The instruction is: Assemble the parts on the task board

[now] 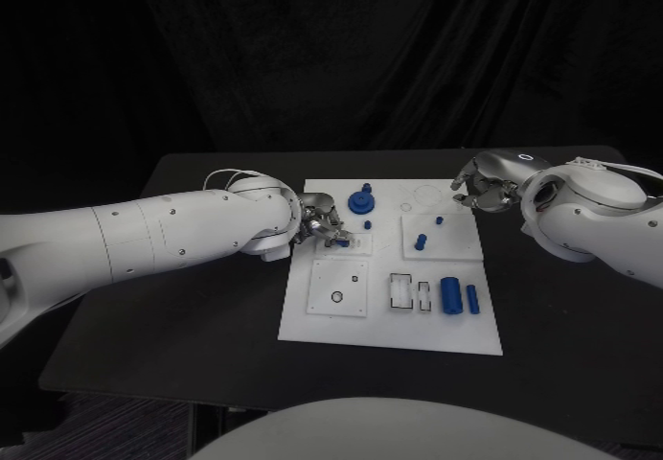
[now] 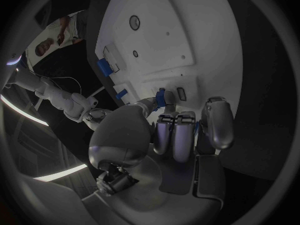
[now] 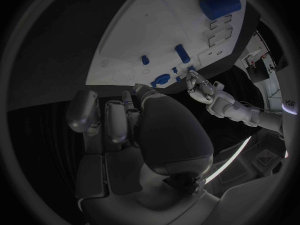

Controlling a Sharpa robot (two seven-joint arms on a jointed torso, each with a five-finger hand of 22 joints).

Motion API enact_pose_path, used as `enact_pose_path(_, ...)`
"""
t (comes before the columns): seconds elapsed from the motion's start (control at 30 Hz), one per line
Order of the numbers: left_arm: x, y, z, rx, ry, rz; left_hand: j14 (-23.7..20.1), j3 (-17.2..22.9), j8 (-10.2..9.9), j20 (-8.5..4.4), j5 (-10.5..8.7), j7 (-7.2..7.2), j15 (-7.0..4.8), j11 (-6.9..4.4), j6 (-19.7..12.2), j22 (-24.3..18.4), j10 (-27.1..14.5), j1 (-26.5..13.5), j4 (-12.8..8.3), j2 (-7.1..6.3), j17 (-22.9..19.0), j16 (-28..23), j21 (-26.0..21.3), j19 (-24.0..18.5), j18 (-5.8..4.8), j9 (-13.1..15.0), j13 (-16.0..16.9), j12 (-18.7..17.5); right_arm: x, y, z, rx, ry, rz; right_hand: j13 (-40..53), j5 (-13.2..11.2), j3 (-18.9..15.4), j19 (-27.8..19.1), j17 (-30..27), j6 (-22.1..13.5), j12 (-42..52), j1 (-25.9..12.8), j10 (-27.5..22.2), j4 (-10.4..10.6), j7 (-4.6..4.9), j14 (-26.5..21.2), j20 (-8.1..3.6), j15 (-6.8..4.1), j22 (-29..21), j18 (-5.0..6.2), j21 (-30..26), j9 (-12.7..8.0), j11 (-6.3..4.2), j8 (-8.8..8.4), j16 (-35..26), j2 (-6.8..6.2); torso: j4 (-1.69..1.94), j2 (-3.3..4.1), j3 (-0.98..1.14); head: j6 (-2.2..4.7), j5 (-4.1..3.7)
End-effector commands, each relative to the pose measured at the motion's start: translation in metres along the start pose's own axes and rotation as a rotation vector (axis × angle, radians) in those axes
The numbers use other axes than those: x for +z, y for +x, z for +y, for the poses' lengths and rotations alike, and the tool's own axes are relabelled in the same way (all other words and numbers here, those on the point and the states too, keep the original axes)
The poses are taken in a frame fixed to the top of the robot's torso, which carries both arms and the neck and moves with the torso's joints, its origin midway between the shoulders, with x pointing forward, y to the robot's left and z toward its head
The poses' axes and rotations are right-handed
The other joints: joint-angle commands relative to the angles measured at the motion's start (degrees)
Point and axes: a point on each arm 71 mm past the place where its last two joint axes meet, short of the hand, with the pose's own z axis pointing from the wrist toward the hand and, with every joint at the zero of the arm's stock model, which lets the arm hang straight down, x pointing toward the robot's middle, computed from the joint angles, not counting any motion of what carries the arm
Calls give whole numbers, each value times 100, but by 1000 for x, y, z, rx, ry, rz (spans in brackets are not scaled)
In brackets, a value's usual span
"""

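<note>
The white task board (image 1: 394,331) lies mid-table. My left hand (image 1: 318,228) hovers over the board's left side and pinches a small blue part (image 1: 340,242) between thumb and finger; the left wrist view shows this part (image 2: 161,97) just above the board (image 2: 162,40). My right hand (image 1: 487,189) sits at the board's far right corner, fingers curled in, with nothing seen in them. A blue round part with a post (image 1: 362,200) stands near the far edge. Two small blue pegs (image 1: 420,241) stand on the right plate. Two blue cylinders (image 1: 450,294) lie at the near right.
A white insert with a ring hole (image 1: 338,286) and rectangular slots (image 1: 400,292) take up the board's near half. The black table (image 1: 180,326) stretches around the board. In the right wrist view the big cylinder (image 3: 219,5) shows on the board and my left hand (image 3: 201,88) over its edge.
</note>
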Motion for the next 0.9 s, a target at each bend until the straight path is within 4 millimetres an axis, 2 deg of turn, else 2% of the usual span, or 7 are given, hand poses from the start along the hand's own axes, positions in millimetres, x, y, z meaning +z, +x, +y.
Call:
enact_pose_path(0.03, 0, 3, 0, -1, -1, 19, 584, 50, 43, -33, -334, -8, -22, -19, 9, 721, 606, -132, 65, -38, 1505, 15, -47, -4, -49, 130, 1508, 20, 0, 2, -1, -4, 16, 7, 410, 22, 35, -46, -5, 3, -20, -4, -39, -11, 30, 29, 13, 39, 738, 56, -27, -5, 9, -35, -39, -53, 1, -1, 2, -1, 2)
enact_pose_path(0.07, 0, 3, 0, -1, 0, 18, 584, 28, 36, -29, -529, 2, -16, -12, 9, 724, 606, -210, 126, -37, 1505, 15, -55, -6, -48, 124, 1508, 20, 0, 2, -1, -4, 16, 7, 410, 22, 35, -46, -5, 3, -20, -4, -39, -11, 30, 29, 13, 39, 738, 56, -27, -5, 9, -35, -39, -53, 0, -1, 2, -1, 4)
enact_pose_path(0.1, 1, 3, -1, -1, 1, 18, 584, 3, 31, -25, -623, 8, -12, -6, 11, 726, 606, -258, 164, -41, 1505, 15, -59, -6, -48, 120, 1508, 20, 0, 2, -1, -4, 16, 8, 410, 22, 35, -46, -5, 3, -20, -4, -39, -11, 30, 29, 13, 39, 738, 56, -27, -5, 9, -35, -39, -53, -1, -1, 1, -1, 5)
enact_pose_path(0.4, 2, 4, -3, -1, 9, 15, 584, -292, -104, 8, -1003, 63, 25, 40, 11, 755, 606, -577, 468, -83, 1505, 15, -66, 8, -52, 54, 1508, 20, 0, 2, -1, 5, 17, 13, 396, 21, 38, -58, -16, 8, -32, -12, -53, -14, 33, 21, 17, 43, 730, 61, -59, -6, 13, -34, -52, -64, 0, 1, 1, -1, 5)
enact_pose_path(0.5, 2, 4, -3, -3, 11, 11, 584, -543, -160, 23, -1172, 78, 39, 55, 46, 770, 606, -756, 668, -102, 1505, 15, -71, 17, -52, 35, 1508, 20, 0, 2, -1, 6, 18, 15, 395, 21, 39, -62, -27, 9, -34, -13, -55, -15, 33, 17, 18, 44, 726, 64, -73, -6, 14, -34, -62, -65, -3, 0, 1, -1, 3)
enact_pose_path(0.63, 2, 3, -3, -4, 12, 6, 584, -757, -221, 30, -1286, 87, 47, 64, 43, 781, 606, -878, 804, -99, 1505, 15, -81, 20, -51, 19, 1508, 20, 0, 3, -2, 6, 21, 17, 395, 21, 39, -62, -27, 9, -34, -13, -55, -15, 33, 17, 18, 44, 726, 64, -73, -6, 14, -34, -62, -65, 0, 1, 0, -1, 6)
enact_pose_path(0.9, 2, 3, -2, -6, 2, 2, 584, -1010, -298, 41, -1431, 99, 57, 76, 47, 798, 606, -1042, 860, -23, 1505, 15, -92, 27, -51, 2, 1508, 20, 0, 3, -2, 6, 23, 20, 390, 21, 40, -67, -31, 11, -38, -17, -61, -16, 34, 14, 20, 46, 723, 65, -87, -7, 15, -34, -68, -71, -3, 1, -1, -1, 21)
